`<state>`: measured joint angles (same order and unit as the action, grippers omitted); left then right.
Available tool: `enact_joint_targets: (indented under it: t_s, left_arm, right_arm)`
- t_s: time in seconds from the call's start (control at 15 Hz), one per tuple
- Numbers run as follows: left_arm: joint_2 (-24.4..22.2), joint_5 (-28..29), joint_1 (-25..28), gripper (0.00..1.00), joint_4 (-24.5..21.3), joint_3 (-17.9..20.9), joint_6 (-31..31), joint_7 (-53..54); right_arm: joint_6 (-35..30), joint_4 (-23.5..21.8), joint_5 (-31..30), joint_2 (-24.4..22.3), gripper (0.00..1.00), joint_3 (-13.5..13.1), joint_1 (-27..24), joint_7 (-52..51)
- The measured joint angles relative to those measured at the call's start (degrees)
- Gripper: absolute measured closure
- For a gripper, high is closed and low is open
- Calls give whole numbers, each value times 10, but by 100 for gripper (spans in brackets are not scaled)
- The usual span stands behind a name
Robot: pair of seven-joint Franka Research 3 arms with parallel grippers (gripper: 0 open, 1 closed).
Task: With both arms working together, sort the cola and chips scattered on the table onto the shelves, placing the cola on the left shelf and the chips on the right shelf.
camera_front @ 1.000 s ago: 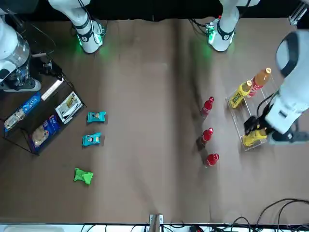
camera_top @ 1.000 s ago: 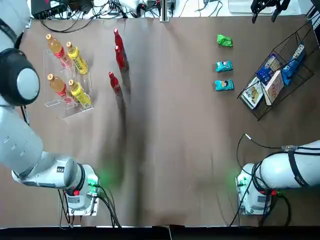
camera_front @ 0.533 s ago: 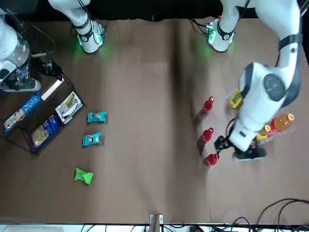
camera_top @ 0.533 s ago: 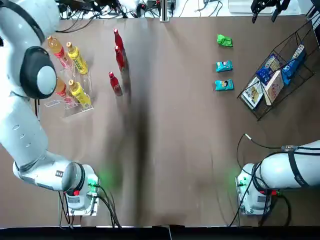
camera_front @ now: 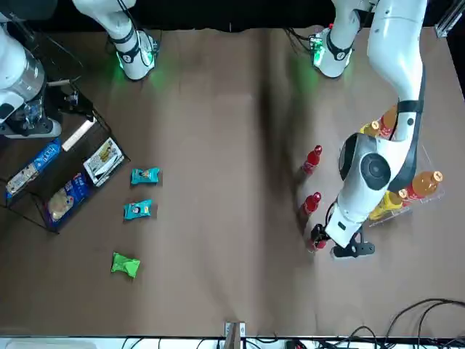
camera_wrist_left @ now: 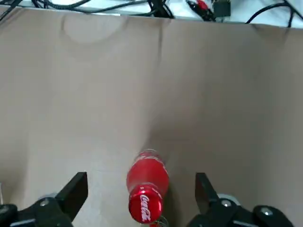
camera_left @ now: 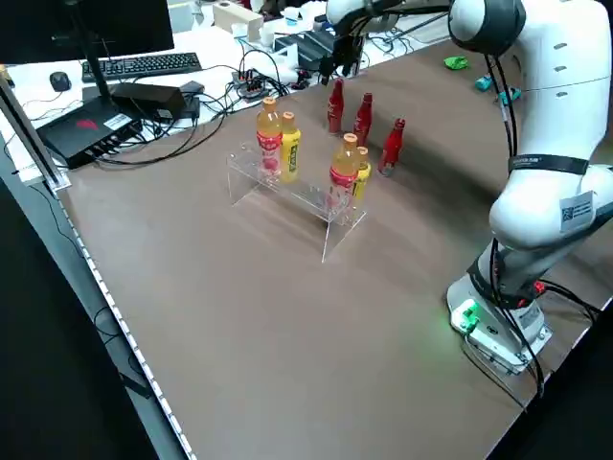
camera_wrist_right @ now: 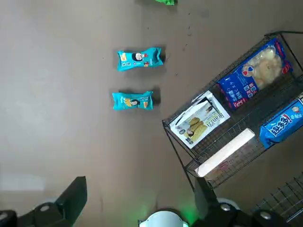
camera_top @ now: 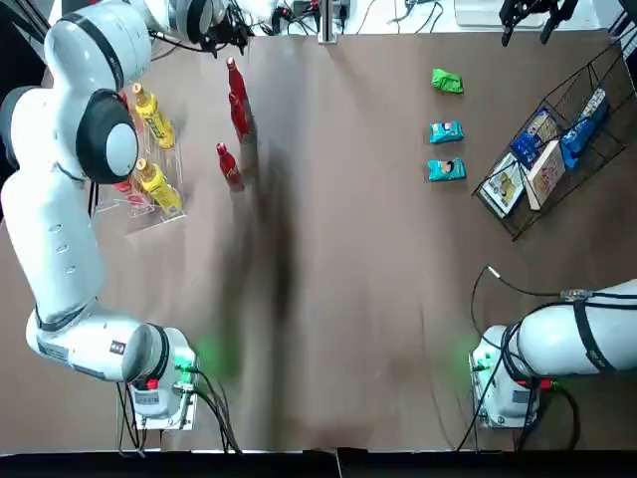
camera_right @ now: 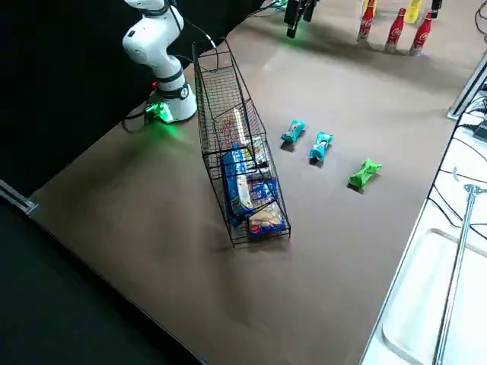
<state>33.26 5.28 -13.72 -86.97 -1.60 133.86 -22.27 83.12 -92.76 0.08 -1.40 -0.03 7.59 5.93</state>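
Observation:
Three red cola bottles (camera_top: 237, 110) stand in a row beside the clear left shelf (camera_top: 149, 214). My left gripper (camera_top: 227, 30) hangs open over the far cola (camera_wrist_left: 144, 189), whose cap sits between the spread fingers (camera_wrist_left: 75, 189) without touching them. The green chips (camera_top: 447, 81) and two teal chips (camera_top: 446, 130) lie near the black wire right shelf (camera_top: 518, 227). High above that corner, my right gripper (camera_wrist_right: 140, 184) is open and holds nothing.
Orange and yellow drink bottles (camera_top: 151, 117) fill the left shelf. Larger blue and white packs (camera_top: 545, 149) lie in the wire shelf. Cables and a keyboard (camera_left: 144, 65) sit past the table's far edge. The arm bases (camera_top: 159, 388) glow green at the near edge.
My left arm has swung from over the clear shelf to the far end of the cola row, bringing its open gripper over the far bottle. The right arm has not moved.

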Motion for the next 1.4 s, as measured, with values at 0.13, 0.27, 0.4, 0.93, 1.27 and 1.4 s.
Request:
enact_joint_targets:
  t_s: [0.13, 0.27, 0.4, 0.93, 1.27, 1.4]
  left_arm:
    - [5, 1, 2, 0, 0, 0, 0, -1]
    - [5, 1, 0, 0, 0, 0, 0, -21]
    - [5, 2, 0, 0, -5, 0, -1, -30]
    - [5, 10, -1, 19, -22, 0, -5, -36]
    - [2, 11, -4, 40, -21, 0, -27, -36]
    - [-1, 11, -5, 44, -21, 0, -34, -37]
  right_arm:
    - [0, 0, 0, 0, 0, 0, 0, 0]
    - [-1, -1, 0, 1, 0, 3, 2, -1]
    - [-2, -5, 0, 7, 0, 5, 11, -2]
    - [67, -12, 12, 129, 0, -2, -13, 9]
    - [184, -11, 16, 195, 0, 0, -17, 217]
    - [252, -7, 16, 231, 0, 1, -16, 320]
